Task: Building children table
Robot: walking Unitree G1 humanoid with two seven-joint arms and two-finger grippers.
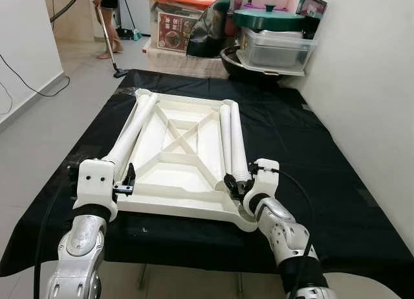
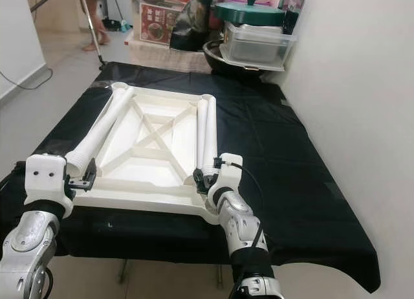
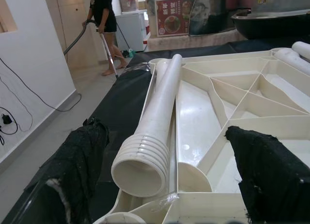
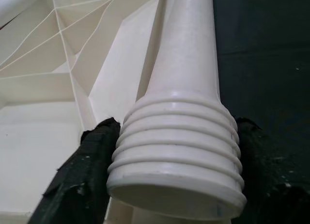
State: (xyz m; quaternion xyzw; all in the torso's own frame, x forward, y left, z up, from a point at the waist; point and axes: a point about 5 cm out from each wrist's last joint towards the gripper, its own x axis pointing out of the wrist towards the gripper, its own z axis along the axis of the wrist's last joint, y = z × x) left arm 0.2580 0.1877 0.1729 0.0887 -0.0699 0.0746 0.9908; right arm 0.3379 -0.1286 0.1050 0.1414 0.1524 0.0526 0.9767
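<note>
A white plastic table top [image 1: 176,182] lies upside down on the black-covered table [image 1: 304,150], its cross ribs facing up. Four white legs rest along its sides, two on each side: the left leg [image 1: 132,134] and the right leg [image 1: 234,140] at my grippers have their threaded ends toward me. My left gripper [image 1: 126,182] stands open just short of the left leg's threaded end [image 3: 143,161], one finger [image 3: 82,161] on each side and clear of it. My right gripper [image 1: 238,182] is shut on the threaded end of the right leg [image 4: 179,151], with its fingers [image 4: 92,156] pressed against the ribs.
Stacked storage boxes and a pot with a green lid [image 1: 272,33] crowd the table's far end. A white wall [image 1: 369,105] runs close along the right. A person [image 1: 107,14] vacuums the floor at the back left. The black cloth hangs over the near edge.
</note>
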